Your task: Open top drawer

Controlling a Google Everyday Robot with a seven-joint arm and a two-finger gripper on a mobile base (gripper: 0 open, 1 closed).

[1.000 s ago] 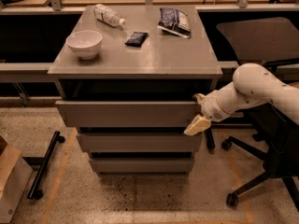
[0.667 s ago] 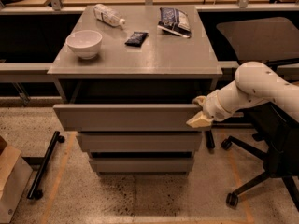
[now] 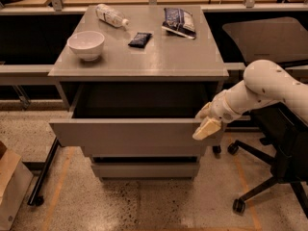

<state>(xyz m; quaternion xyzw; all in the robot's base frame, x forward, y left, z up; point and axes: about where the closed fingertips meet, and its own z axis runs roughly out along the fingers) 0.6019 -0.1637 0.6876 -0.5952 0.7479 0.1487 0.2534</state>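
The top drawer [image 3: 130, 136] is the wide grey one just under the cabinet top [image 3: 159, 57]. It stands pulled well out toward me, and its dark interior shows behind the flat front panel. My gripper [image 3: 206, 123], cream-coloured on a white arm, is at the right end of the drawer front, against its upper right corner. A narrower grey drawer [image 3: 144, 170] below stays pushed in.
On the cabinet top are a white bowl [image 3: 86, 44], a lying plastic bottle [image 3: 110, 14], a small dark packet [image 3: 140, 38] and a snack bag [image 3: 179, 20]. A black office chair [image 3: 269, 37] stands to the right behind my arm. A cardboard box [image 3: 9, 186] and a black frame leg [image 3: 43, 172] are at the left.
The top drawer has slid farther out toward me, showing more of its interior. My gripper has moved with its right end.
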